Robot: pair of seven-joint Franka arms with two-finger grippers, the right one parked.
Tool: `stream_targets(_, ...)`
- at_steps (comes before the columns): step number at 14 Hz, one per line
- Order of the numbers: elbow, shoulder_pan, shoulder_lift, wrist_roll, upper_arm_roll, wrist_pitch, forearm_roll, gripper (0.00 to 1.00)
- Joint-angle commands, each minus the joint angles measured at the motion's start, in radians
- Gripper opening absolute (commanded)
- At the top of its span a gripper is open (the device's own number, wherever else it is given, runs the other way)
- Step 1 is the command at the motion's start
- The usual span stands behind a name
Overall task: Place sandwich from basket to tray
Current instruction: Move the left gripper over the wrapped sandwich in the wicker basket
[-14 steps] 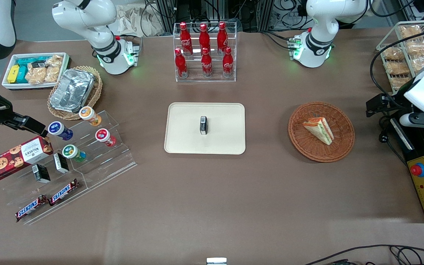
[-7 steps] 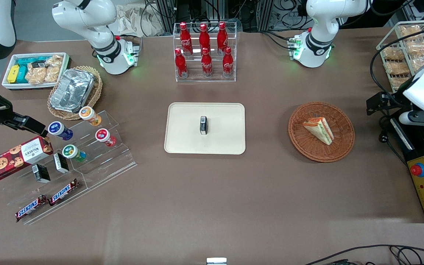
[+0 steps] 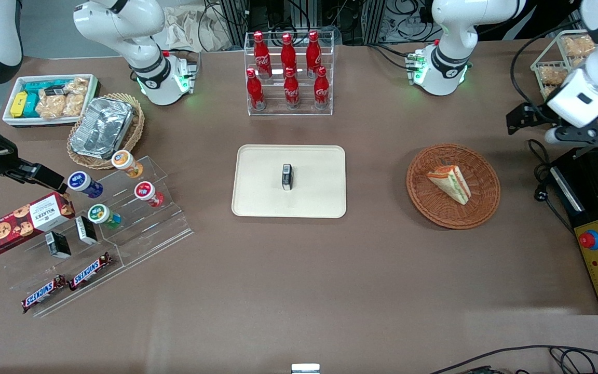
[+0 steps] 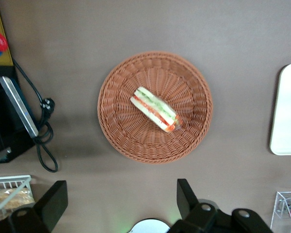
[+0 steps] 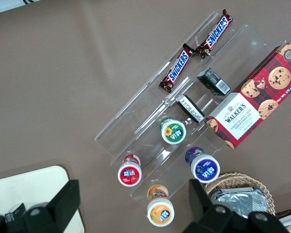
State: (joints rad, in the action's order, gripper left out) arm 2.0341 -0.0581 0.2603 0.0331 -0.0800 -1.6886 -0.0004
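The sandwich (image 3: 450, 183) (image 4: 155, 109), a pale wedge with orange-red and green filling, lies in the round reddish-brown basket (image 3: 429, 202) (image 4: 121, 131). Nothing touches it. My gripper (image 4: 120, 199) hangs high over the table beside the basket, toward the working arm's end and a little farther from the front camera. It is open, with bare table between its black fingers (image 4: 53, 201). Its hand (image 3: 579, 136) shows in the front view. The cream tray (image 3: 257, 176) (image 4: 286, 111) lies at the table's middle with a small black box (image 3: 287, 177) on it.
A black control box with a red button (image 3: 597, 249) and a cable plug (image 3: 540, 195) sit near the basket at the working arm's end. A wire rack of bagged pastries (image 3: 563, 62) stands there too. A cola bottle rack (image 3: 288, 72) stands farther from the front camera than the tray.
The left arm has swung away from the front camera and slightly toward the table's middle. The sandwich, basket and tray have not moved.
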Motion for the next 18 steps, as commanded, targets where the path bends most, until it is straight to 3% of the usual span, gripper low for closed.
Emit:
stream_targets(1, 0.245, 0.000, 0.126, -0.137, -0.001, -0.181, 0.008, 1.00)
stream_targets(3, 0.314, 0.009, 0.123, -0.255, -0.006, -0.241, 0.016, 1.00)
stream_targets(6, 0.388, 0.011, 0.116, -0.278, -0.006, -0.321, 0.017, 1.00)
stream_targets(10, 0.383, 0.011, 0.033, -0.475, -0.007, -0.339, -0.003, 1.00)
stream_targets(15, 0.391, 0.067, -0.090, -0.856, -0.034, -0.529, 0.005, 1.00)
stream_targets(18, 0.412, 0.080, -0.133, -0.964, -0.034, -0.615, 0.007, 1.00)
